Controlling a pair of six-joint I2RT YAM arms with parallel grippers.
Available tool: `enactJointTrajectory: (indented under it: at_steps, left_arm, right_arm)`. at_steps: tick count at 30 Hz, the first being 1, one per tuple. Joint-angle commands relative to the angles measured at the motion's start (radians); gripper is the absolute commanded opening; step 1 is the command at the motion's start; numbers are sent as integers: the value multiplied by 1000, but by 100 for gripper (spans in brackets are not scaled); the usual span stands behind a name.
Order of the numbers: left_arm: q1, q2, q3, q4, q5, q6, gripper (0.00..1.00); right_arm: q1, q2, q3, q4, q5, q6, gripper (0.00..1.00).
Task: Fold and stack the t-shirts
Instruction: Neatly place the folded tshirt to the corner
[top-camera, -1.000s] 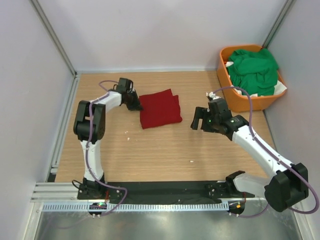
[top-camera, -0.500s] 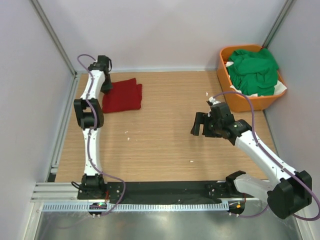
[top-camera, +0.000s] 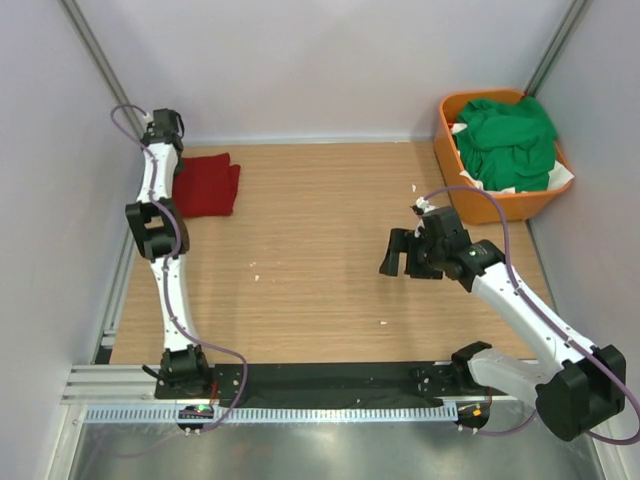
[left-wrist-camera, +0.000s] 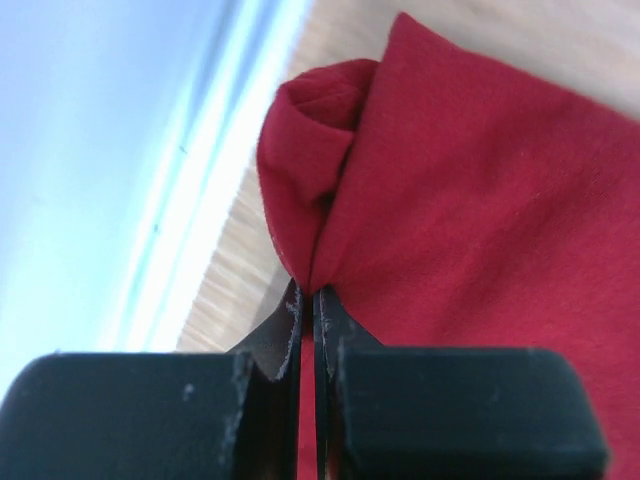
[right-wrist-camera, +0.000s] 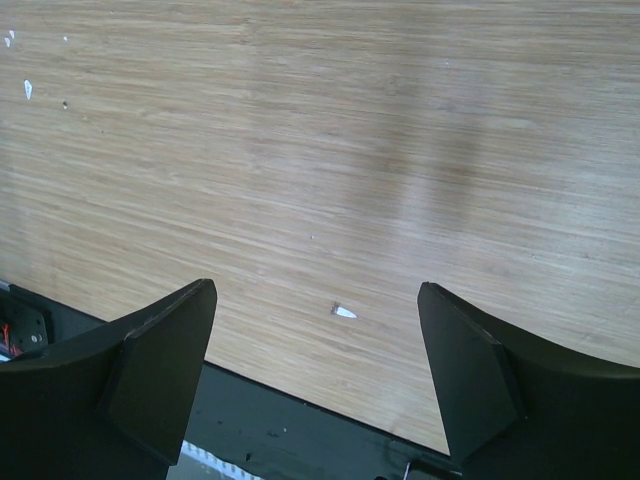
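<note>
I log: left gripper (left-wrist-camera: 312, 295) pinching the red t-shirt (left-wrist-camera: 480, 180) at its bunched edge, rest cut off in wrist view; right gripper (right-wrist-camera: 315, 300) spread wide above the table (right-wrist-camera: 300, 120).

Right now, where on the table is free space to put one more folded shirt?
The wooden middle is bare, between the red t-shirt and the open right gripper; so is the strip along the near edge. Crowded: the far left corner, where the left gripper pinches that shirt, and the far right, with the orange basket of green t-shirts.
</note>
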Motion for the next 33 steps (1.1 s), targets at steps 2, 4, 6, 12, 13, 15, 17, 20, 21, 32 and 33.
enactJointTrajectory:
  at_steps: [2, 4, 6, 12, 13, 15, 17, 20, 21, 32, 33]
  left_arm:
    - [24, -5, 34, 194, -127, 45, 0]
    - [24, 9, 31, 272, -202, 62, 0]
    - [25, 20, 42, 310, -268, 109, 1]
    - [27, -14, -4, 427, -269, 82, 96]
    - [25, -23, -4, 415, -252, 73, 100]
    - [21, -54, -9, 409, -250, 61, 100]
    - [15, -104, -30, 404, -253, 61, 100]
    - [8, -211, -96, 369, -226, 7, 100]
    - [5, -247, -122, 357, -213, -11, 100]
    - [44, -542, -599, 263, 55, -314, 34]
    - [47, -545, -631, 263, 95, -314, 24]
  right_arm:
    - [2, -37, 40, -27, -18, -25, 88]
    - [2, -30, 38, -30, -13, -25, 88]
    - [-1, -20, 40, -33, -10, -26, 88]
    - [0, 6, 31, -7, -7, -14, 88]
    - [0, 10, 32, -3, -13, -14, 88]
    - [0, 15, 34, 3, -22, -9, 88]
    - [0, 6, 41, 0, -24, -8, 88]
    - [0, -28, 46, -10, -18, -9, 88]
    - [2, -34, 45, -12, -16, -9, 89]
    - [2, -131, 55, -33, -71, 32, 88]
    - [2, -147, 45, -35, -79, 41, 88]
